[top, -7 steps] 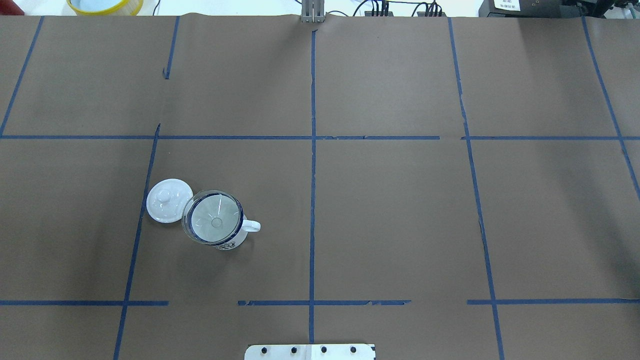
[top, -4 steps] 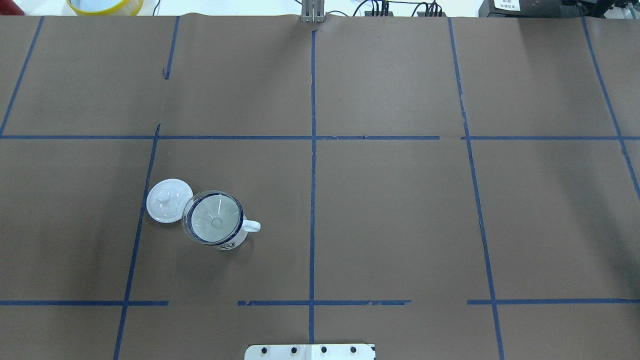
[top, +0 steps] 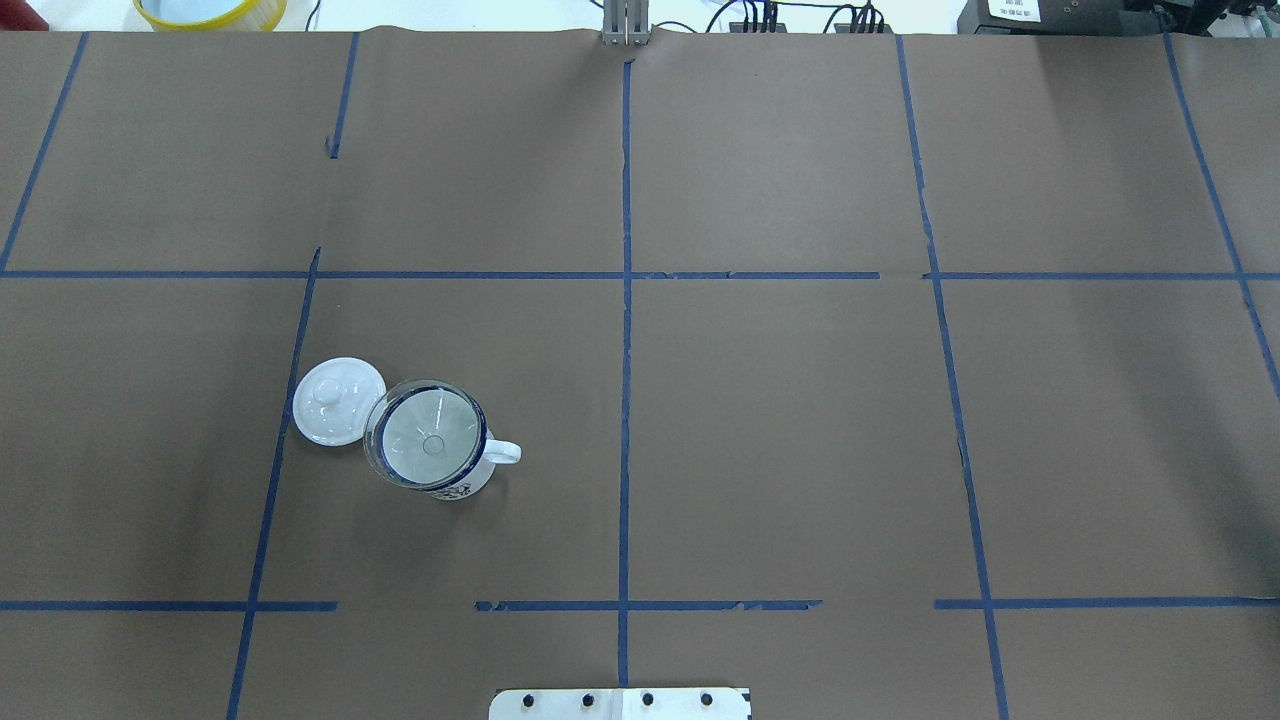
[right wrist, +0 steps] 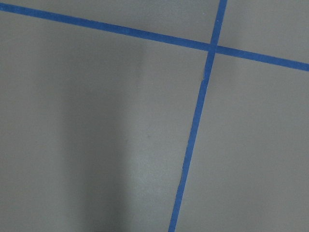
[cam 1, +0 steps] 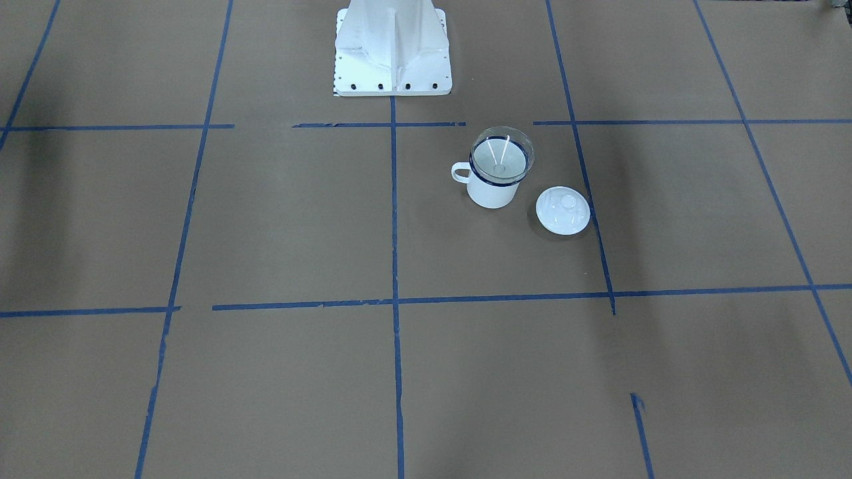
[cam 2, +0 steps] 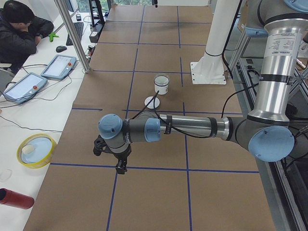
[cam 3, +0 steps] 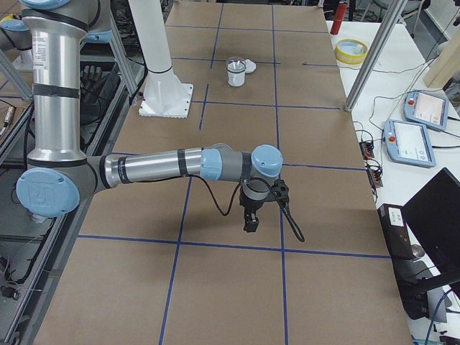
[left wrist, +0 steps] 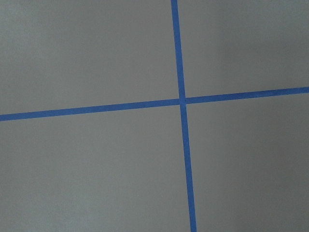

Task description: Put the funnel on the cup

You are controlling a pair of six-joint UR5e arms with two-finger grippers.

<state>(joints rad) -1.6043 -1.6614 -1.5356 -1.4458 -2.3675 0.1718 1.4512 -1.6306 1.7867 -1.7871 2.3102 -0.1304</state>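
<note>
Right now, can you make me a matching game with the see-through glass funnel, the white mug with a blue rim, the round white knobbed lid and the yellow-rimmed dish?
Things:
1 clear glass funnel
2 white enamel mug with dark blue rim
3 white round knobbed lid
4 yellow-rimmed dish

Places:
A flat on the brown paper beside the mug
B on the white tabletop, off the paper
C seated in the mug's mouth
D upright on the paper

Pairs: 1-C, 2-D, 3-A, 4-B.

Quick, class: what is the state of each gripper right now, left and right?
Left gripper: empty, above the table; whether it is open or closed cannot be told, as it shows only in a side view.
Right gripper: empty, above the table; open or closed cannot be told, for the same reason.
</note>
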